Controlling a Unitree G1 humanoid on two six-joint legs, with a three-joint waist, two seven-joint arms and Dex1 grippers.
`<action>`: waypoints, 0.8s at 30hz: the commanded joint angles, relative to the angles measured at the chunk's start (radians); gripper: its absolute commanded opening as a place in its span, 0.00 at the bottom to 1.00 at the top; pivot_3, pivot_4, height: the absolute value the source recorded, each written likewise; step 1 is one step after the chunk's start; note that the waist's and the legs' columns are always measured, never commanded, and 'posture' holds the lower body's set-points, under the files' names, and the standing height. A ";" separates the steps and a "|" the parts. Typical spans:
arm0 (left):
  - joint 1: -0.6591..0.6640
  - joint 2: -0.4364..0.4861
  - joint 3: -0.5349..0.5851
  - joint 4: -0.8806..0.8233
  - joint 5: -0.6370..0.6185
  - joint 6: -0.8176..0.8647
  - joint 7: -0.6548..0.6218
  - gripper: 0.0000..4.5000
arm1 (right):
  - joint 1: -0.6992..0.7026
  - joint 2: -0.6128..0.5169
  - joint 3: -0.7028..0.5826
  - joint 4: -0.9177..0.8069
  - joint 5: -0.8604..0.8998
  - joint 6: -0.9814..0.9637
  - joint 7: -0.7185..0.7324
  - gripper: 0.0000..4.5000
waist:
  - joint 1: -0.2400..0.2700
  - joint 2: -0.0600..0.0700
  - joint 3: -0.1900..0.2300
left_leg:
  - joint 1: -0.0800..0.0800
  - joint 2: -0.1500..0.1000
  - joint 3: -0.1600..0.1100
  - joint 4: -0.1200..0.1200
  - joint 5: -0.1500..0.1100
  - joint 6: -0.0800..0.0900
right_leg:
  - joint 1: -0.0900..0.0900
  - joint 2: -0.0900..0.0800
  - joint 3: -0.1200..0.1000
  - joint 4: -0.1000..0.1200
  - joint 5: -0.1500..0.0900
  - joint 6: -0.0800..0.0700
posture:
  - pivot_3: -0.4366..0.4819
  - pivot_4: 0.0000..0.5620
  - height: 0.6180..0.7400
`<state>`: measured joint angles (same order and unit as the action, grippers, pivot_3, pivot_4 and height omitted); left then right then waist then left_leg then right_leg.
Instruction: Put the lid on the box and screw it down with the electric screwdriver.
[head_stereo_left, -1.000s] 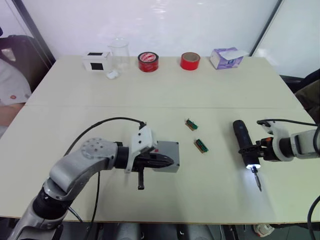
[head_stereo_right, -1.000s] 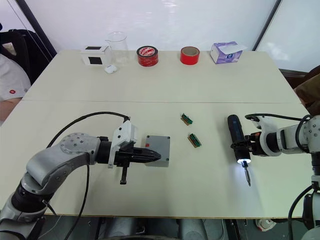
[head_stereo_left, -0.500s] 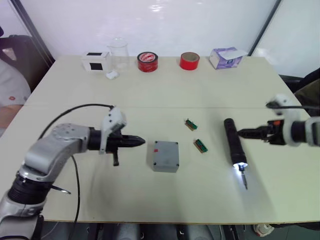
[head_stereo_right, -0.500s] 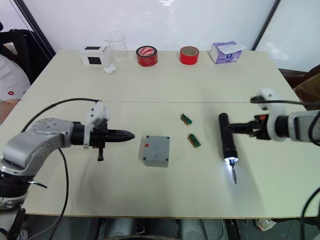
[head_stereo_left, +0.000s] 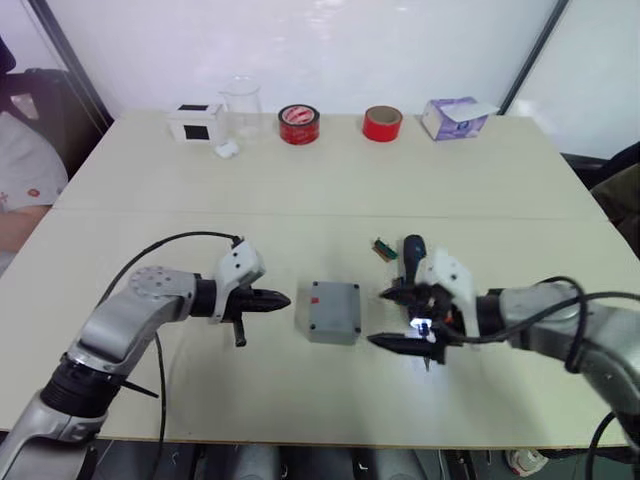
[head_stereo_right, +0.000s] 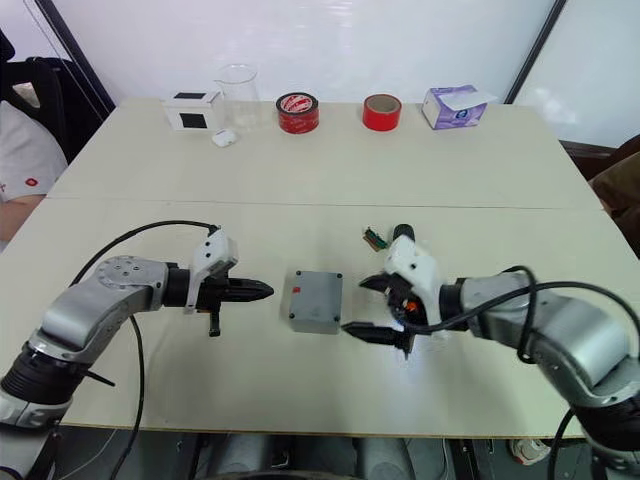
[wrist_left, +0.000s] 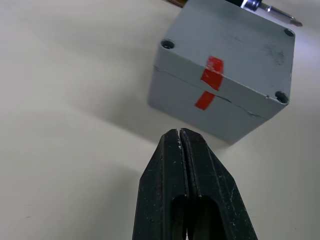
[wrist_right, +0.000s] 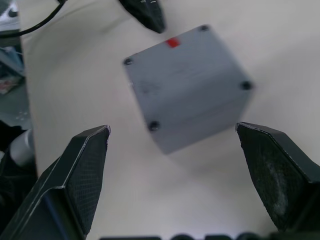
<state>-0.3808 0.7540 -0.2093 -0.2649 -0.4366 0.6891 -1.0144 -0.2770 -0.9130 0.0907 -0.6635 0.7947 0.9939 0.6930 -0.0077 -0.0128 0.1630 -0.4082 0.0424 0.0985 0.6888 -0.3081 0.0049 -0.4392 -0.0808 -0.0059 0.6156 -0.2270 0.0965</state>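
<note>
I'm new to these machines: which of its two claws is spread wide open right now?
The right gripper, beside the grey box on the screwdriver's side: its jaws gape wide. The left gripper has its jaws pressed together.

The box (head_stereo_right: 316, 300) sits on the surface (head_stereo_right: 330, 180) with the lid (head_stereo_right: 318, 294) on it, a red mark on its left edge. Just left of the box, the left gripper (head_stereo_right: 262, 292) points at it, fingers together. Just right of the box, the right gripper (head_stereo_right: 368, 306) gapes wide, with the screwdriver (head_stereo_right: 402, 240) behind it.
</note>
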 joint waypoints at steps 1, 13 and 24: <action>-0.010 -0.001 -0.006 -0.041 0.009 -0.007 -0.008 0.00 | -0.005 0.008 0.018 -0.023 -0.039 -0.020 -0.002 0.93 | 0.000 0.000 0.000 | 0.000 0.000 0.000 0.000 0.000 0.000 | 0.000 0.000 0.000 0.000 0.000 0.000 | 0.48 0.27 1.00; -0.072 -0.091 -0.095 0.008 0.086 -0.055 -0.006 0.00 | -0.030 0.035 0.146 -0.036 -0.123 0.017 -0.012 0.93 | 0.001 0.000 0.000 | 0.000 0.000 0.000 0.002 0.000 0.000 | 0.001 0.001 0.000 0.001 0.001 0.002 | 0.48 0.27 1.00; -0.168 -0.181 -0.105 0.205 0.184 -0.193 -0.026 0.00 | -0.052 0.094 0.161 -0.065 -0.122 0.090 -0.035 0.93 | 0.001 0.000 0.000 | 0.000 0.000 -0.001 0.005 0.000 0.001 | 0.003 0.001 -0.001 0.001 0.001 0.003 | 0.48 0.27 1.00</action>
<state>-0.5301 0.5768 -0.3113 -0.0605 -0.2619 0.5292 -1.0284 -0.3188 -0.8077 0.2836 -0.6819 0.6704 1.0827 0.6614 -0.0064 -0.0128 0.1629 -0.4084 0.0422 0.0979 0.6944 -0.3088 0.0061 -0.4363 -0.0801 -0.0072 0.6172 -0.2256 0.0991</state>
